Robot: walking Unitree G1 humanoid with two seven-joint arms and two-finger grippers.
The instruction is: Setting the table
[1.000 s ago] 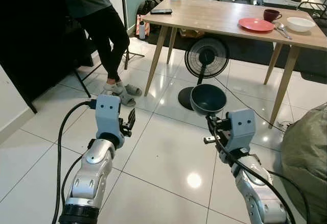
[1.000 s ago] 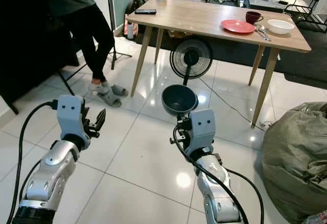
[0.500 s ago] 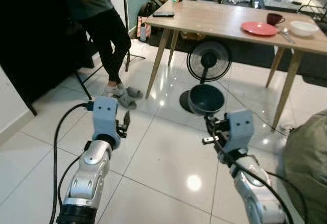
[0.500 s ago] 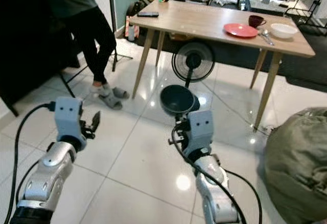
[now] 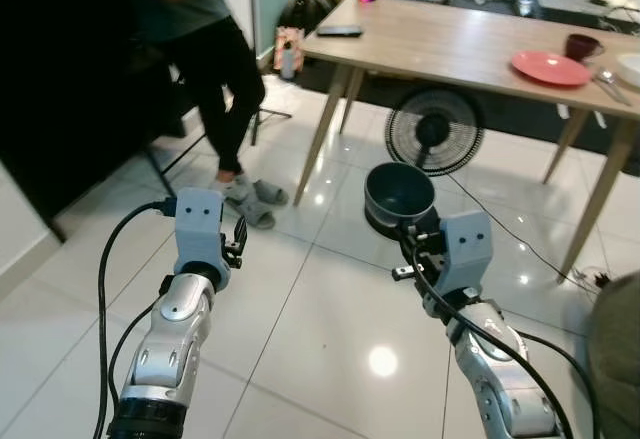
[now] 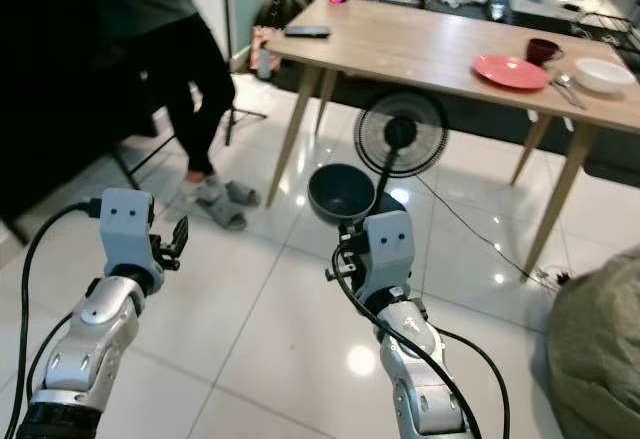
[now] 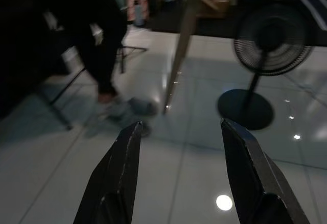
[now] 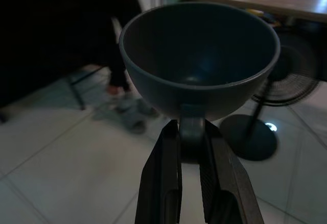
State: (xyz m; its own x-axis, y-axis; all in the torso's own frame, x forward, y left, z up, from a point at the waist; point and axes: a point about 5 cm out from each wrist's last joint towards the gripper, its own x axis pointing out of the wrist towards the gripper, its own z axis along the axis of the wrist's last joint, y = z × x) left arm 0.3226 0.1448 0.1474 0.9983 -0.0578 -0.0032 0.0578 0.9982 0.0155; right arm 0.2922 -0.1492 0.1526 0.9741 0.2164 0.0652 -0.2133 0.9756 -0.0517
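Observation:
A dark blue-grey bowl (image 5: 400, 191) hangs upright in mid-air over the tiled floor, with my right gripper (image 8: 190, 132) shut on its handle; the bowl (image 8: 199, 55) looks empty inside. My left gripper (image 7: 179, 142) is open and holds nothing, raised at my left (image 5: 238, 239). Ahead stands a wooden table (image 5: 450, 44) carrying a red plate (image 5: 548, 67), a dark red mug (image 5: 582, 45), a spoon (image 5: 608, 76) and a white bowl (image 6: 605, 75) at its right end.
A person in dark trousers (image 5: 215, 59) stands at the left by a light stand, slippers (image 5: 255, 199) at their feet. A black floor fan (image 5: 432, 129) stands under the table, its cable across the tiles. A phone (image 5: 340, 31) lies on the table's left end. A green beanbag (image 6: 600, 339) sits on the right.
The whole view has shifted, with the table and plate now further right: the camera moved. The bowl stays held in my right gripper; the left gripper stays open.

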